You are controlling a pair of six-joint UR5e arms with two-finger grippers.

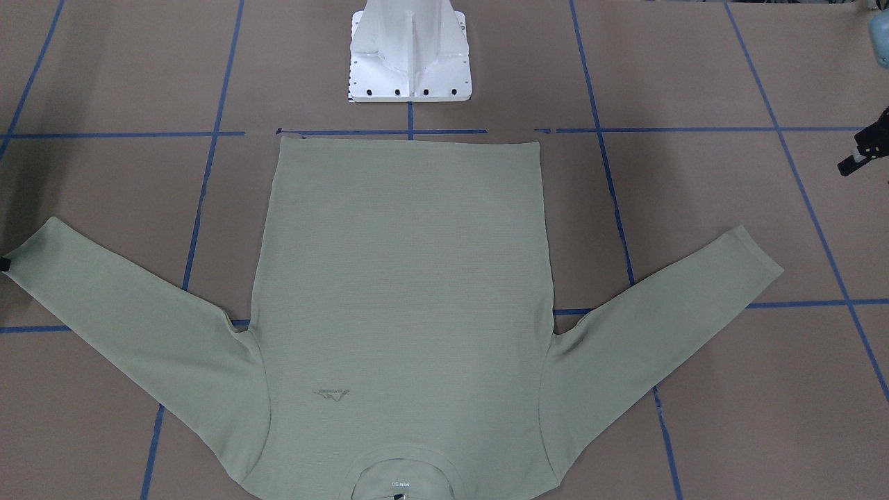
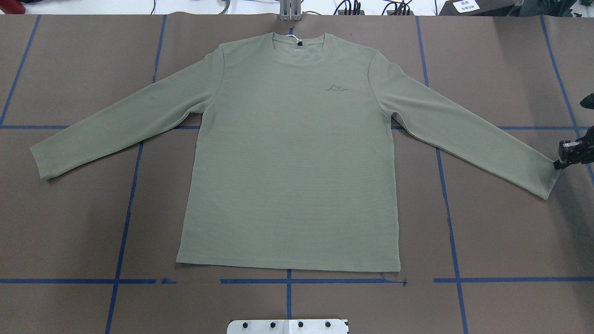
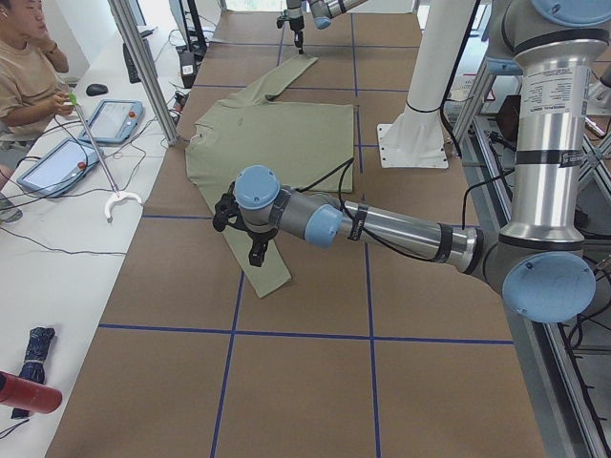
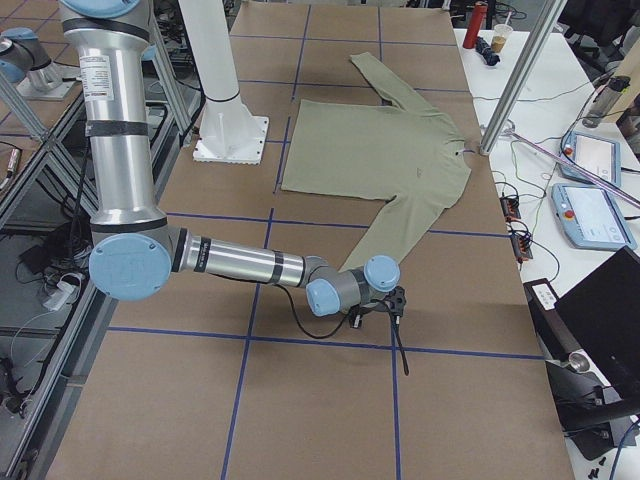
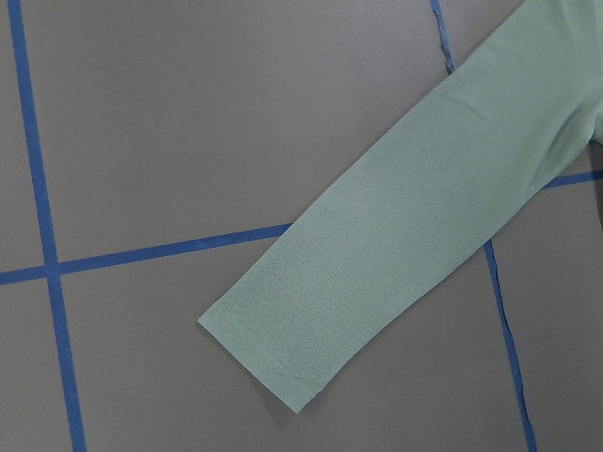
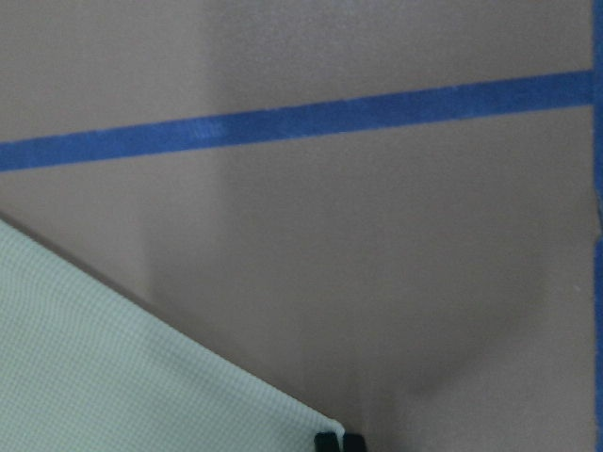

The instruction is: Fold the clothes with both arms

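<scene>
The pale sage-green shirt [image 2: 287, 162] lies flat and face up on the brown table, both sleeves spread, collar away from the robot's base [image 1: 403, 278]. My right gripper [image 2: 558, 163] is low at the right sleeve's cuff. In the right wrist view its fingertips [image 6: 325, 441] stand together at the cuff's corner [image 6: 113, 358]; I cannot tell whether cloth is between them. My left gripper [image 3: 256, 256] hovers above the left sleeve's cuff [image 5: 283, 358]. Its fingers do not show in the left wrist view. It shows only partly at the edge of the front view [image 1: 851, 165], so I cannot tell its state.
The white pedestal base [image 1: 410, 62] stands just behind the shirt's hem. Blue tape lines [image 2: 287, 281] grid the table. Beside the table's far edge are an aluminium post [image 3: 148, 67], a seated operator [image 3: 29, 76] and tablets [image 3: 105, 119].
</scene>
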